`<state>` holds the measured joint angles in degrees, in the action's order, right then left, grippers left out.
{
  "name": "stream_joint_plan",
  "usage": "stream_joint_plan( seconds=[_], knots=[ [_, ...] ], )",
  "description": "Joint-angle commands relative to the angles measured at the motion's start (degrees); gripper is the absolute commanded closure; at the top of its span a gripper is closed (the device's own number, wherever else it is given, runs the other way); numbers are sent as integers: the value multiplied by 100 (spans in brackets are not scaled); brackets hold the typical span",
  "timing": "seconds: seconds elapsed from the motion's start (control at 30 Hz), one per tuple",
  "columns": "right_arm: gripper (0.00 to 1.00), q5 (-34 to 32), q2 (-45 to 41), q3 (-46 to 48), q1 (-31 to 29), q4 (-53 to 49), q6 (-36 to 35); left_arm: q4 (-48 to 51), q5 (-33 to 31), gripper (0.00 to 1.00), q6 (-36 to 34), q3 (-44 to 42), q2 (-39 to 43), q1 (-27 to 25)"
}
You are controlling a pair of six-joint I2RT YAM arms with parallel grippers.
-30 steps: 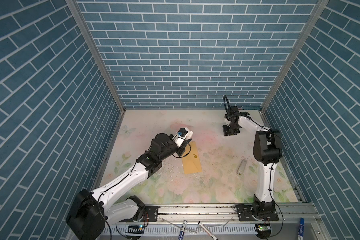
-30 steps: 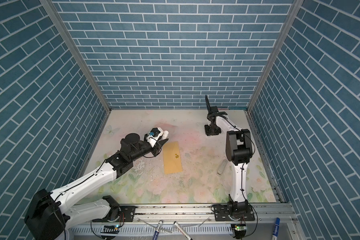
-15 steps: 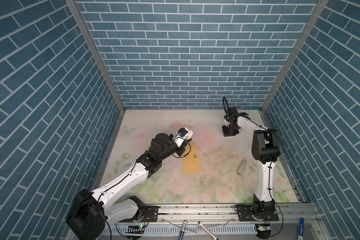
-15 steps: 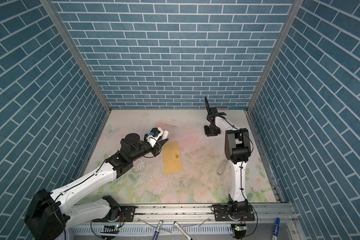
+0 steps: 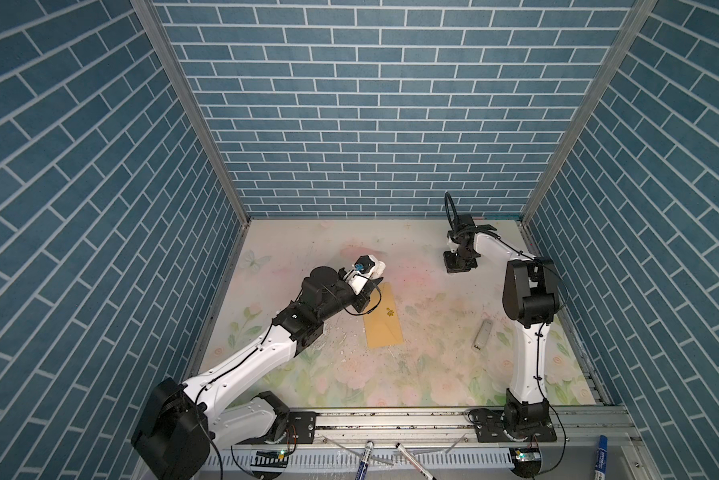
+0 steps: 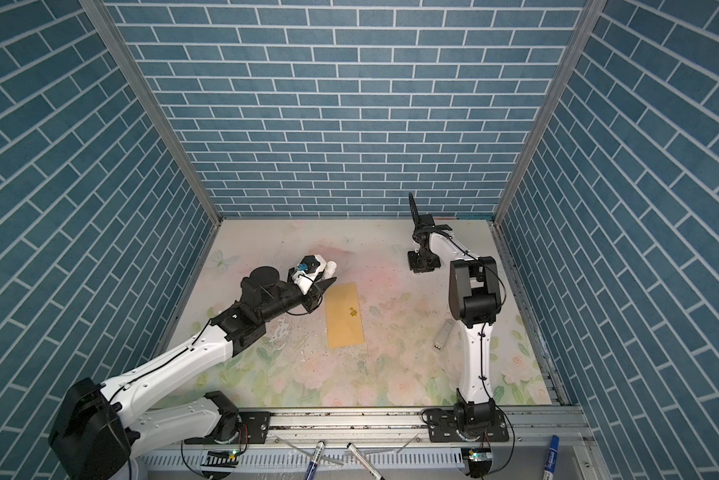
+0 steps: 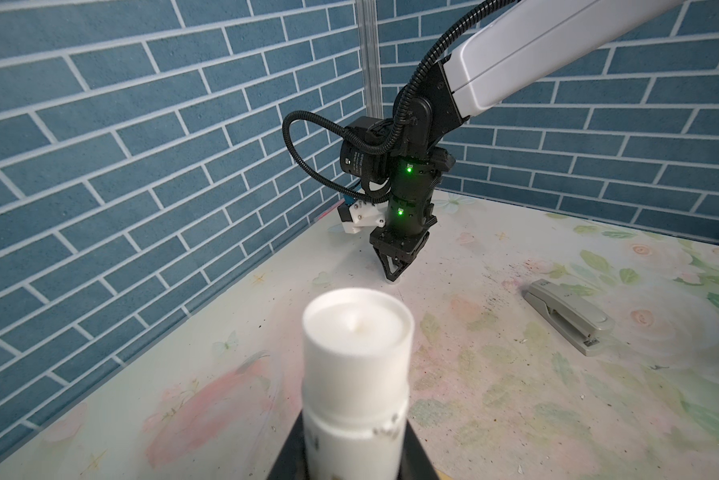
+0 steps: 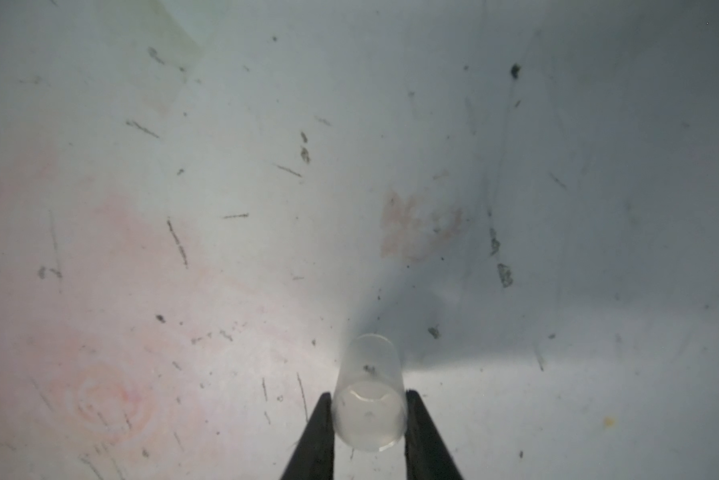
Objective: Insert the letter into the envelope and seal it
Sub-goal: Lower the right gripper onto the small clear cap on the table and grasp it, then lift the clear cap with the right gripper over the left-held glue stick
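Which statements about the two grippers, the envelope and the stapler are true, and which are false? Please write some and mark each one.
1. The left gripper holds a white tube. True.
2. The envelope hangs lifted in the right gripper. False: it lies flat on the table, and neither gripper holds it.
3. The right gripper has a small translucent cap between its fingers. True.
4. The stapler lies on top of the envelope. False: it lies on the table apart from the envelope, beside the right arm.
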<state>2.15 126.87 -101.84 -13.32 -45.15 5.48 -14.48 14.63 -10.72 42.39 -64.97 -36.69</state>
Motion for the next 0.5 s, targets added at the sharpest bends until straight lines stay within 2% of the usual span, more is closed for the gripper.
stream_joint_plan(
  seconds=[0.0,0.13,0.47],
  knots=[
    [80,37,-314,-164,23,-188,-170,-112,88,100,61,-51,28,-14],
    [83,251,-861,-35,12,-178,-158,-135,145,100,78,-74,28,-14],
    [85,2094,-2587,189,-290,-386,-105,-240,320,100,105,-222,55,-14]
  ],
)
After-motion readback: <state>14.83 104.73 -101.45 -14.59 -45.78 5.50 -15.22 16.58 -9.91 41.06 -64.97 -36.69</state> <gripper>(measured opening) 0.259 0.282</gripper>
